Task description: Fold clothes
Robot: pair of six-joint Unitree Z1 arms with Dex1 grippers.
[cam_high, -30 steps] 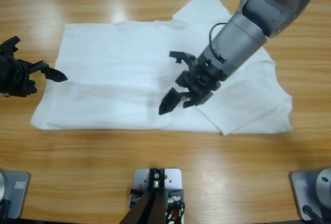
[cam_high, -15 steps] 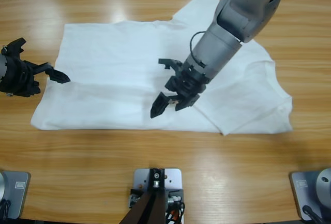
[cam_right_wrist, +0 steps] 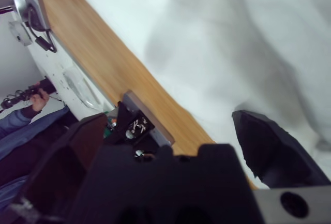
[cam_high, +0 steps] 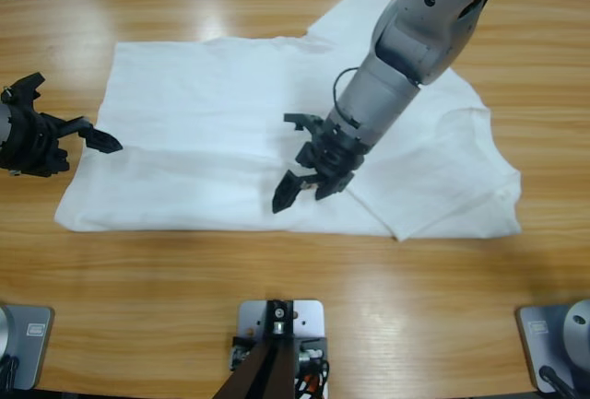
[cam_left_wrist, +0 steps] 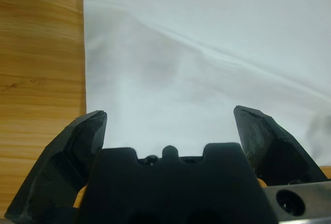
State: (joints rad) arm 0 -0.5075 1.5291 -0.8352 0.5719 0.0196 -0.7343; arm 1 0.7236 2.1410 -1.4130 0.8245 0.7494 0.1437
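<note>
Black jaws of your right gripper [cam_high: 302,161] stand apart and empty, hanging over the middle of the T-shirt [cam_high: 203,123], near its front edge. Your left gripper [cam_high: 78,132] is spread too, at the shirt's left edge, holding nothing (cloth fills its wrist view). White cotton lies spread flat on the wooden table [cam_high: 304,298], one sleeve already turned over at right. Risk, as I judge it: thin cloth; pinch too deep and you catch both layers, dragging the whole shirt.

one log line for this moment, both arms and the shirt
white T-shirt: flat on wooden table, one sleeve folded in | left end effector: open at shirt's side edge | right end effector: open over shirt middle, holding nothing
</note>
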